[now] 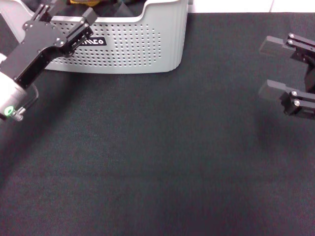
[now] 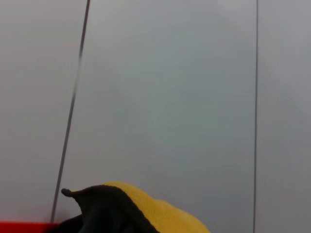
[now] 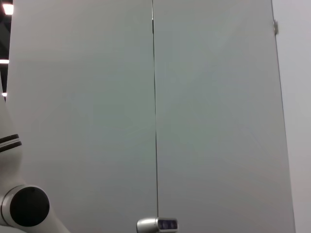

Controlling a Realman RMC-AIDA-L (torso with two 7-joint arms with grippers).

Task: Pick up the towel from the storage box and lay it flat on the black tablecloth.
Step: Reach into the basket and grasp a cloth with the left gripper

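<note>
The light grey storage box (image 1: pixel 147 44) with rows of holes and a black label stands at the back left of the black tablecloth (image 1: pixel 157 162). Inside it only a yellow scrap of the towel (image 1: pixel 81 2) and dark folds show at the picture's top edge. My left gripper (image 1: pixel 65 14) reaches over the box's front rim, its finger bases set wide apart. In the left wrist view a peak of the towel (image 2: pixel 155 213), yellow with a dark face, rises before a pale wall. My right gripper (image 1: pixel 269 68) hovers open over the cloth's right side, holding nothing.
A white floor strip (image 1: pixel 236 5) runs behind the cloth's far edge. The right wrist view shows only a pale panelled wall (image 3: pixel 155 116) and part of the robot's body (image 3: pixel 24 206).
</note>
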